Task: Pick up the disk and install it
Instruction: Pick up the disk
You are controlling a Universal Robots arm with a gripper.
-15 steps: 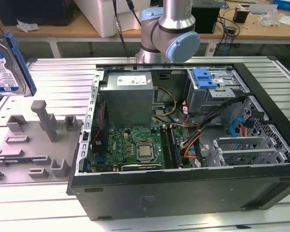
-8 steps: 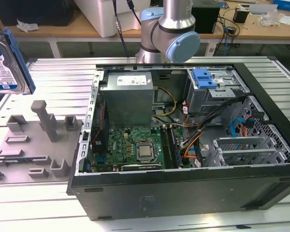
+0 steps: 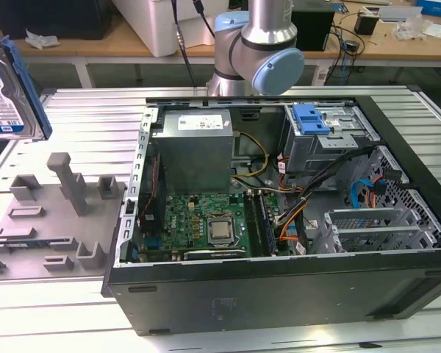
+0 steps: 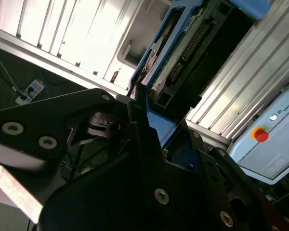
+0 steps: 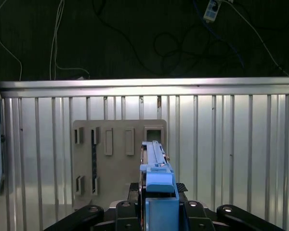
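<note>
Disk (image 3: 7, 92): held in the air at the exterior view's left edge, well apart from the computer case (image 3: 279, 294). It is above the grey holder plate (image 3: 51, 213) and touches neither the plate nor the surface (image 3: 88, 125).
End effector (image 5: 158, 188): closed on the disk. In both wrist views the black fingers (image 4: 144, 130) clamp the end with the blue bracket, and the disk runs out edge-on past them.
Step in hand: judged to be the carry, with the disk lifted free and not yet at the case.
Doing it well: the grip should sit square on the bracket, so the disk cannot pivot. The disk needs height to pass over the plate's upright posts and the case's near wall. A slow, straight path would suit its free end, which hangs out unsupported.
Computer case: lies open on its side on the surface. It holds a power supply (image 3: 195, 147), a motherboard (image 3: 198, 220), loose cables and a drive cage (image 3: 331, 143).
Drive cage: sits in the far corner towards the exterior view's right and has a blue latch (image 3: 311, 118) on top. Whether its bay is free cannot be told.
Holder plate: its pockets and posts hold nothing in the first wrist view.
</note>
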